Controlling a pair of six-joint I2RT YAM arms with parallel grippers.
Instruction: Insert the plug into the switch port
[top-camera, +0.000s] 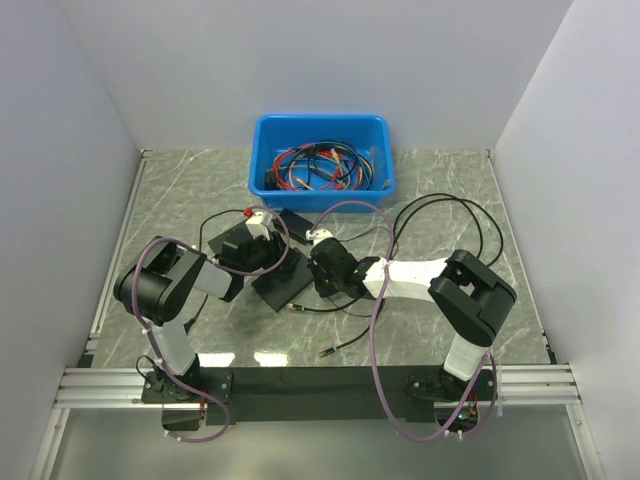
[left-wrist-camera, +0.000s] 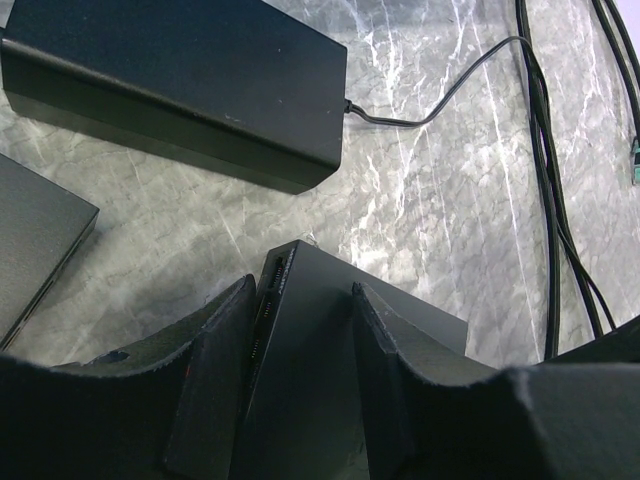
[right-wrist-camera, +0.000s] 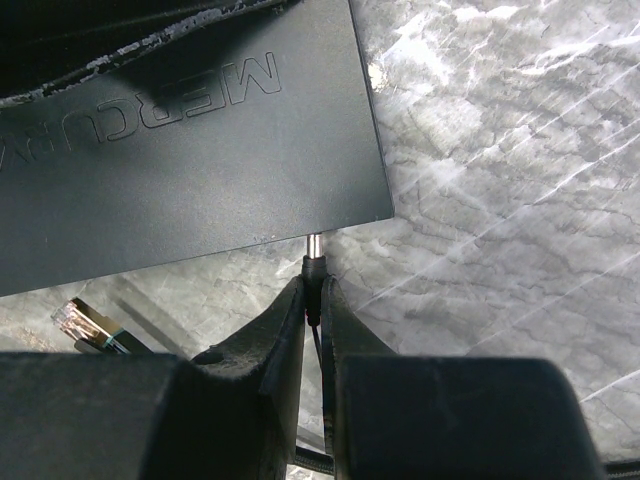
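1 grip on my feeds: left fingers (left-wrist-camera: 215, 340) are part open at the switch (left-wrist-camera: 310, 340); right fingers (right-wrist-camera: 280, 330) pinch the plug (right-wrist-camera: 314, 268), axis pointing left, tip meeting the switch's edge.

Embossed lettering "MERCUR", upside down, on the black top of the switch (right-wrist-camera: 190, 150)

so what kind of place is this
Probably a lab robot test cell: plain white walls box in a marble-patterned tabletop, a left arm and right arm are bolted at its near edge, and a blue bin holds loose cables.
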